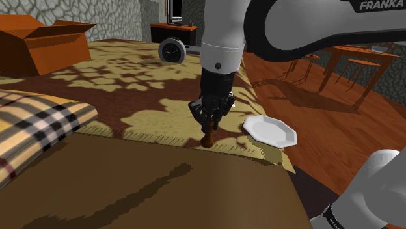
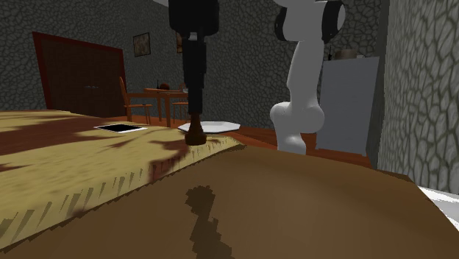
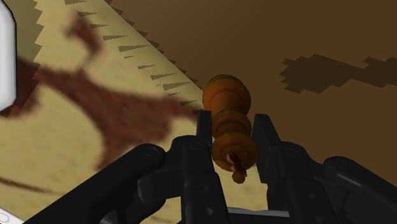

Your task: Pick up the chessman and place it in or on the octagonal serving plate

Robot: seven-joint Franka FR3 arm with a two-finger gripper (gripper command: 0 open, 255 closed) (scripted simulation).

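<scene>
Chessman point(image 3: 226, 95) pinched in tool point(image 3: 233, 121), at fringed yellow rug's point(image 1: 162, 110) edge, brown surface point(image 1: 162, 188); stone-walled room.

Shoulder view high, second low, sharing plate point(image 1: 270, 131)

Around you the walls point(image 1: 123, 16) are grey and patterned like rough stone, and the floor point(image 1: 338, 123) is reddish wood. A wooden dining table point(image 1: 356, 52) with chairs stands on it. Nearer, a yellow-and-brown fringed cloth point(image 1: 130, 91) has a patchy print (brown shapes dapple it). The second exterior view gives you a dark double door point(image 2: 81, 77) and a framed picture point(image 2: 141, 44).
</scene>
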